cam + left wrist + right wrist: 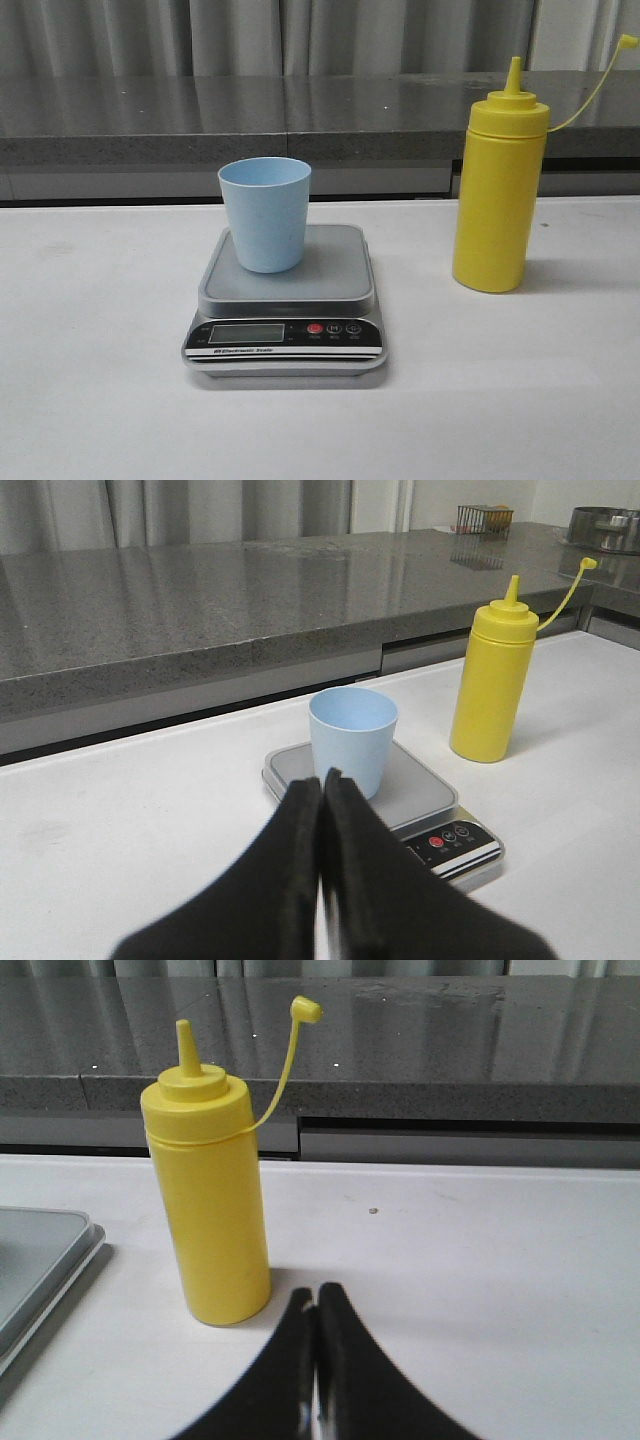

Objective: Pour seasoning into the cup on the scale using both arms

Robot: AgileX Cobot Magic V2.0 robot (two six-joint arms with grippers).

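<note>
The pale blue cup [265,213] stands upright and empty on the steel platform of the scale [286,300], toward its back left. The yellow seasoning bottle [497,185] stands upright on the table to the right of the scale, its cap off the nozzle and hanging on its string. No arm shows in the front view. In the left wrist view my left gripper [321,777] is shut and empty, just short of the cup [352,737] and scale [428,798]. In the right wrist view my right gripper [315,1290] is shut and empty, beside the bottle [207,1190].
A white table [100,400] carries everything. A dark grey stone counter [150,110] runs along the back with grey curtains behind it. In the left wrist view a wire basket [484,518] and a metal pot [605,525] stand on the far counter.
</note>
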